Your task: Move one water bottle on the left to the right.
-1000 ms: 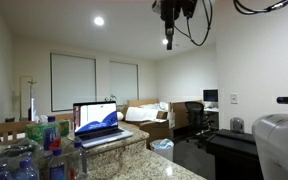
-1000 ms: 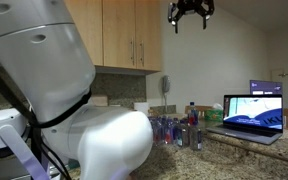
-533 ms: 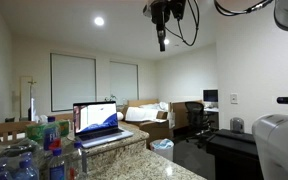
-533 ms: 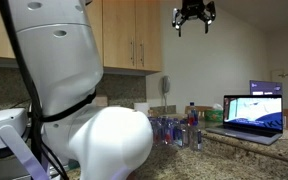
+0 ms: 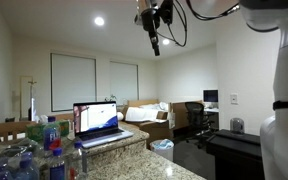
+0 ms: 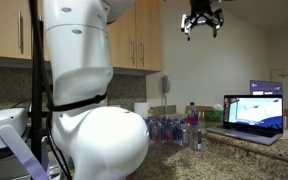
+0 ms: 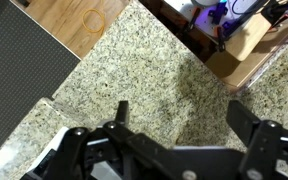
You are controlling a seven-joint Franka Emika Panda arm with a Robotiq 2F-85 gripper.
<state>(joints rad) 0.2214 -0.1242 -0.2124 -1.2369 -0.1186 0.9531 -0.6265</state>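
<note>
Several small clear water bottles with blue labels stand in a cluster on the granite counter, in both exterior views (image 5: 52,160) (image 6: 170,130), beside the open laptop (image 5: 97,122). My gripper hangs high near the ceiling, far above the bottles, in both exterior views (image 5: 153,32) (image 6: 201,21). In the wrist view the gripper (image 7: 184,116) is open and empty, its two dark fingers spread over bare granite (image 7: 134,70). Clamps and tools show as blue and purple shapes at the top right edge of the wrist view (image 7: 218,12).
The laptop also shows in an exterior view (image 6: 254,112). A green container (image 5: 34,130) stands behind the bottles. The robot's white body (image 6: 94,120) fills the foreground. A wooden board (image 7: 246,48), wood floor (image 7: 79,18) and a dark mat (image 7: 24,70) border the counter.
The gripper has moved sideways near the ceiling, leftward in one exterior view and rightward in the other. The white arm has shifted a little in both views. The bottles have not moved.
</note>
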